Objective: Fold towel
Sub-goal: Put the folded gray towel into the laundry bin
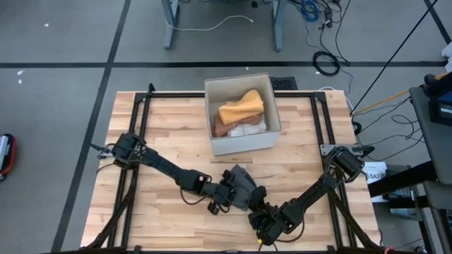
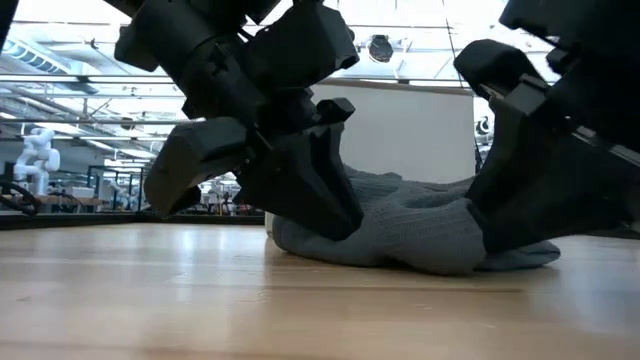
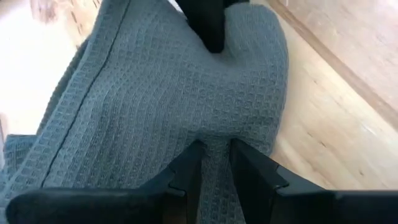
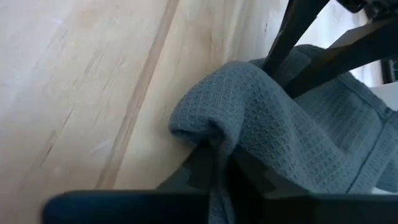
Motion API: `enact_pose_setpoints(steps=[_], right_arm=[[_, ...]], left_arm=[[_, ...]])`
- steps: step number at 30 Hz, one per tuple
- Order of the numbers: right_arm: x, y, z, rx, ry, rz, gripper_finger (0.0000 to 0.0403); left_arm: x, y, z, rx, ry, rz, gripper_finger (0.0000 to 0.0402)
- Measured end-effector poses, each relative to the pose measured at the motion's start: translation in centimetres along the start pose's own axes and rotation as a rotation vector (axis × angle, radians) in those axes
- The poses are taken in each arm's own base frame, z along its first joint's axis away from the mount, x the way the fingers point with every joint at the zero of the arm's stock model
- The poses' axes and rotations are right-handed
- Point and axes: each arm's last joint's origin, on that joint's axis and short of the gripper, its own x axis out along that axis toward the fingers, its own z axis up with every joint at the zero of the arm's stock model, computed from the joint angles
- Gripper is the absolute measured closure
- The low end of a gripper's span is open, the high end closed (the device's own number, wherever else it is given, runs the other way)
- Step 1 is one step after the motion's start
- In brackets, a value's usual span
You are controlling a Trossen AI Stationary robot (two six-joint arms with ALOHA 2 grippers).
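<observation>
Towel: I see a grey waffle-weave towel (image 1: pixel 242 185) bunched on the wooden surface (image 1: pixel 169 134), lying between my two claws at the near-middle of the surface.
Left claw: my left claw (image 3: pixel 214 163) straddles a ridge of the towel; in the left wrist view the cloth runs up between its fingers (image 3: pixel 186 171), which stand nearly together with fabric in the narrow gap.
Right claw: my right claw (image 4: pixel 217 163) is down at the towel's other edge, its fingers closed on a fold of the cloth that drapes over and between them in the right wrist view.
Relation of claws: in the high view the left claw (image 1: pixel 227 197) sits just beside the right claw (image 1: pixel 263 219), both touching the towel.
Low view: the towel (image 2: pixel 420 225) rests in a rumpled heap on the surface, the two dark claws pressing into it from either side.
Bin: beyond both claws, well apart from the towel, a grey bin (image 1: pixel 241 141) stands on the surface holding an orange cloth (image 1: pixel 241 109) on top of other folded fabric.
</observation>
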Motion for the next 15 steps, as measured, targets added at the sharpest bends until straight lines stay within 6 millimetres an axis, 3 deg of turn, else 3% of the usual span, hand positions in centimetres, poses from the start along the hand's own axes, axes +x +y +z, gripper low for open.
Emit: enact_pose_setpoints(steps=[3, 8, 15], right_arm=[[0.2, -0.1, 0.0, 0.004, 0.011, 0.022, 0.0392], [0.1, -0.4, 0.0, 0.059, 0.014, 0.024, 0.0398], [-2.0, -2.1, 0.9, 0.139, -0.027, 0.086, 0.0401]], left_arm=[[-0.1, -0.3, 0.1, 0.009, 0.004, 0.015, 0.0307], [-0.3, -1.1, 0.4, 0.015, 0.003, 0.005, 0.0298], [-0.6, -2.4, 0.5, -0.022, 0.035, 0.037, 0.0203]])
